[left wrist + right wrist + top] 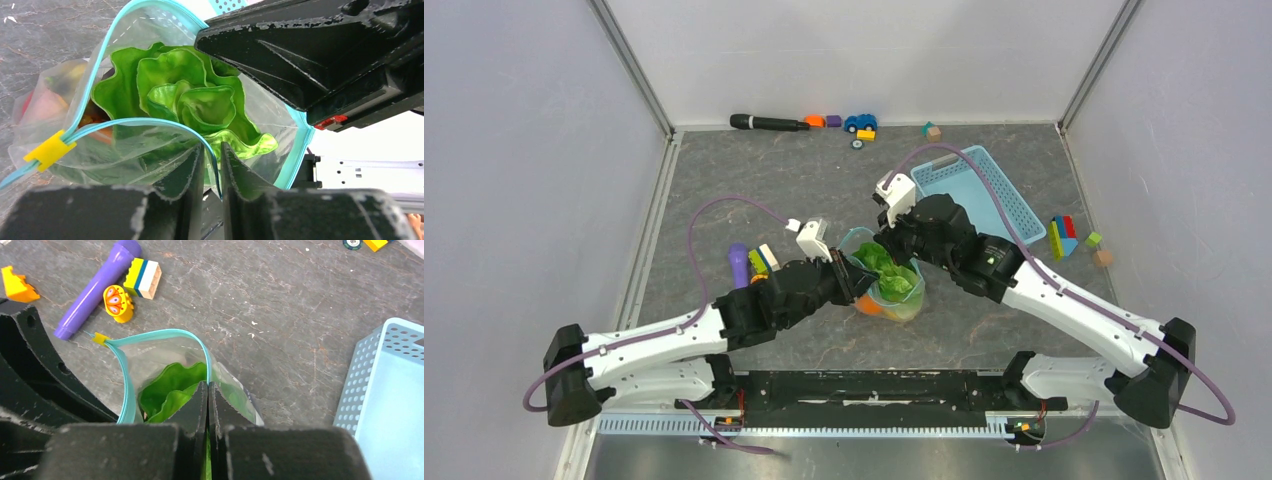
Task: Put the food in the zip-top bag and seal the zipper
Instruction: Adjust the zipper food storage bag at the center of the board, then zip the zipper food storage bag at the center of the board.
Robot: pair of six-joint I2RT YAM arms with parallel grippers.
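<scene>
Clear plastic bag (pixel 909 300) stood open mid-table between two grippers.
The left gripper (pixel 212 150) had its jaws slightly parted around the teal zipper (pixel 145 121); the right gripper (pixel 207 386) was pinched tight on the opposite rim. Green lettuce (pixel 889 272) sat inside on an orange fruit (pixel 869 305). A blue basket (pixel 964 190) lay beyond.

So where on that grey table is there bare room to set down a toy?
Bare mat: far left, between the black microphone and the purple stick; and the near strip between the zip-top bag and the arm bases. Crowded: around the bag, the back wall, and beside the basket.
</scene>
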